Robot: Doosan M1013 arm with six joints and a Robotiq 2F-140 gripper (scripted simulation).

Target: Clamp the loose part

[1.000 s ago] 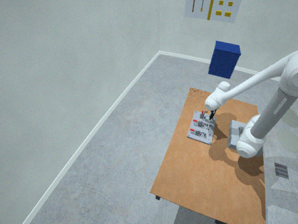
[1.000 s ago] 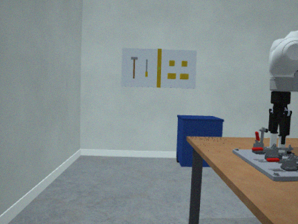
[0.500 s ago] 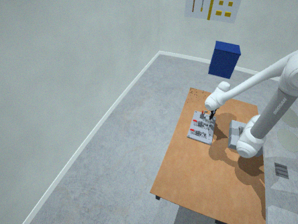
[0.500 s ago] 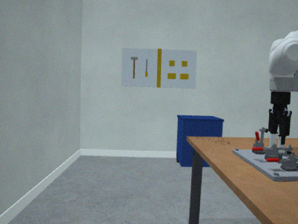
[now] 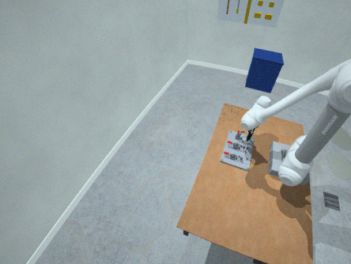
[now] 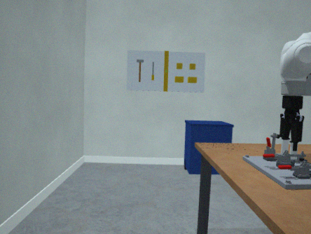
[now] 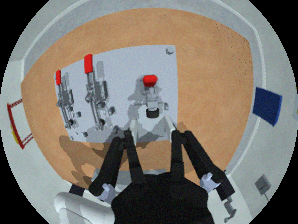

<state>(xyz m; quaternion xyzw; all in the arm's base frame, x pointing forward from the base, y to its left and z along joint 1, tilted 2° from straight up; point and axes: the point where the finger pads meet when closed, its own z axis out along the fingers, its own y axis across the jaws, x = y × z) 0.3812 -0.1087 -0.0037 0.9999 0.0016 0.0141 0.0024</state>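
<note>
The grey fixture plate lies on the wooden table and carries three clamps with red handles. It also shows in the exterior view and in the wrist view. My gripper is shut on the loose part, a pale grey piece, and holds it low over the nest at the far end of the plate. That nest's clamp handle stands upright. The other two handles lie low. In the exterior view my fingertips show white. I cannot tell whether the part touches the pads.
A blue bin stands on the floor beyond the table's far edge. A grey block sits on the table by the arm's base. The fixture lies near the table's left edge.
</note>
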